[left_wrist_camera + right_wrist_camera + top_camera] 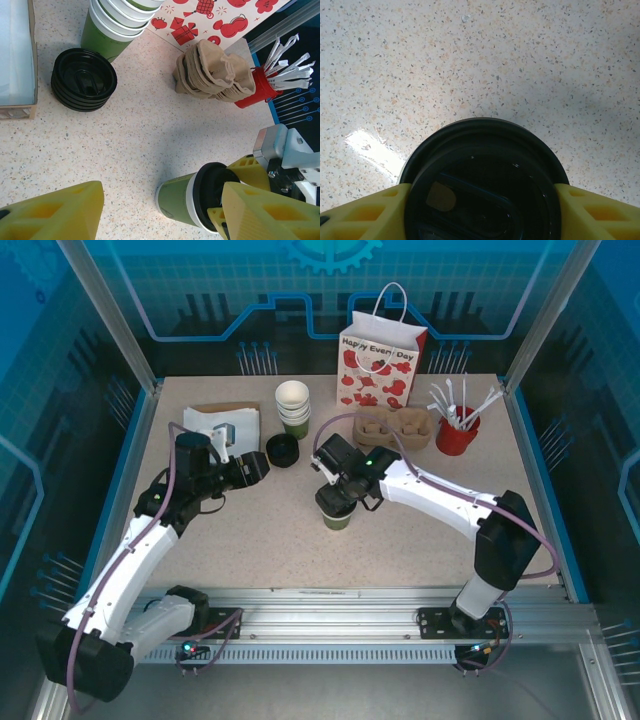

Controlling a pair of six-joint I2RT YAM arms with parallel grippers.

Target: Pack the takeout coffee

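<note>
Takeout coffee (pixel 337 513) upright near the middle of the speckled tabletop (pixel 250 550): small olive-green paper cup, white band at the rim, round black plastic lid pressed on top. Clamped at lid height by the right gripper (pixel 335 502), one yellow finger (pixel 365 210) on each side of the lid, both touching it in the right wrist view. Cup base resting on the table.

Left gripper (pixel 250 468) to the left of the coffee and apart from it, jaws partly open with nothing between them, well above bare tabletop. Lower down, not touching, a stack of black lids (pixel 283 450).

Behind the lids, a stack of lidless green cups (pixel 293 408), white inside. At the back of the table, a white gift bag (pixel 380 365) standing upright with white cord handles, printed with red presents and ornaments. Readable on its front in red: "Happy Every Day".

In front of the bag, a pile of brown cardboard cup carriers (pixel 395 428). Just right of those, a red cup (pixel 457 432) holding white stirrers (pixel 462 400), fanned upward. On the far left, a shallow cardboard box (pixel 222 425) with white contents, too unclear to name.
</note>
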